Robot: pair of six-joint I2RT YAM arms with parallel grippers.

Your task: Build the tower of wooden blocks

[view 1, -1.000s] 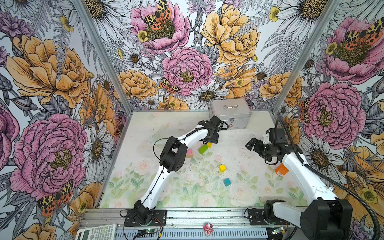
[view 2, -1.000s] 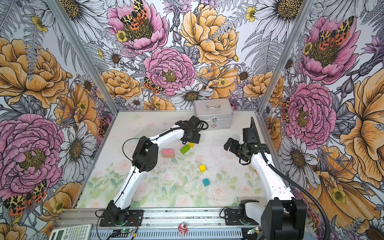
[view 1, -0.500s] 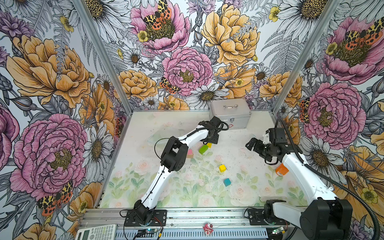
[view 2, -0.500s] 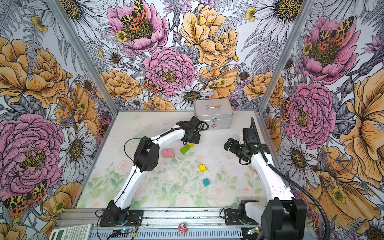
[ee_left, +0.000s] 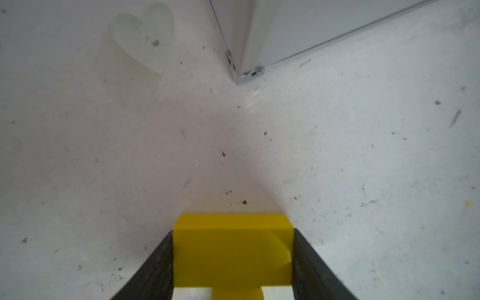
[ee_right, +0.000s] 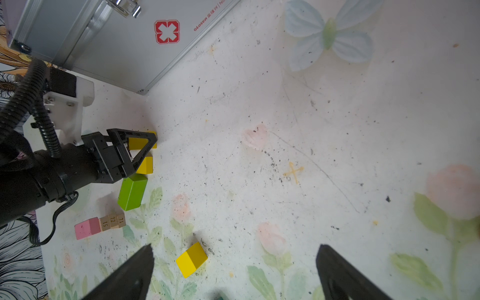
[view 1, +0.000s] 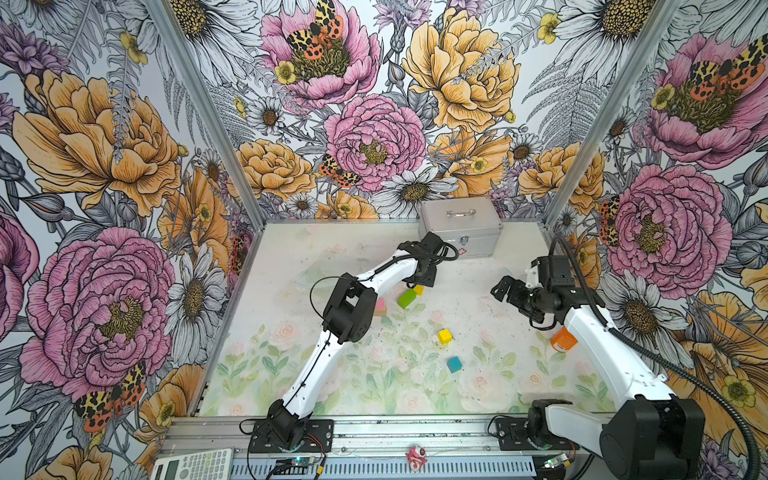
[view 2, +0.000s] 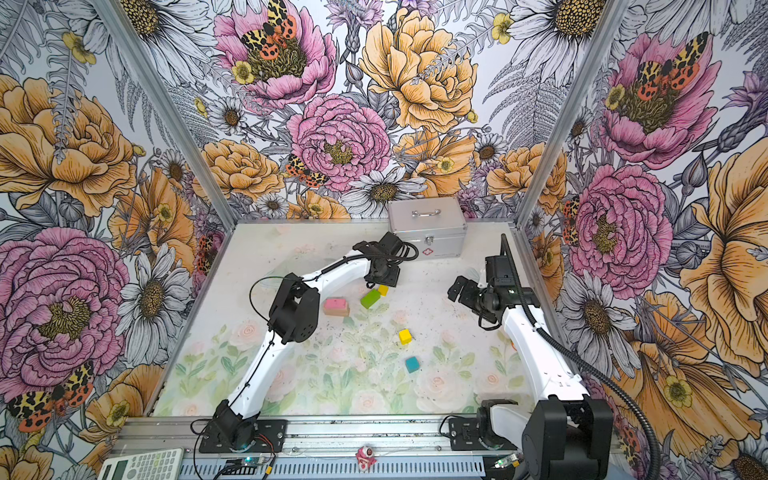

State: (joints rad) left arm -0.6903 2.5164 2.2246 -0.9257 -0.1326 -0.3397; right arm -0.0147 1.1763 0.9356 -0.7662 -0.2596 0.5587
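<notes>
Brushed-metal case [view 2: 446,224] w/ shiny edges, matt painted yellow block [ee_left: 231,246], bare tan wood bars [ee_right: 113,220], scuffed matt tabletop [ee_left: 104,155]

Both arms share one build — smooth white tube links joined by blocky matte-black joint housings. The left arm [view 1: 322,361] has a thin black cable looping out beside its boxy elbow and a second loop at the wrist. Its base is a black motor block on a black plate, with red and black wires trailing from it. The right arm [view 1: 606,353] carries a thick ribbed black conduit along its length. A white bracket [ee_right: 83,93] with small screws is fixed at the left wrist. The left gripper [ee_right: 144,153] has black open-triangle fingers — the right gripper [ee_right: 235,246] shows as two dark tapering wedges.
</notes>
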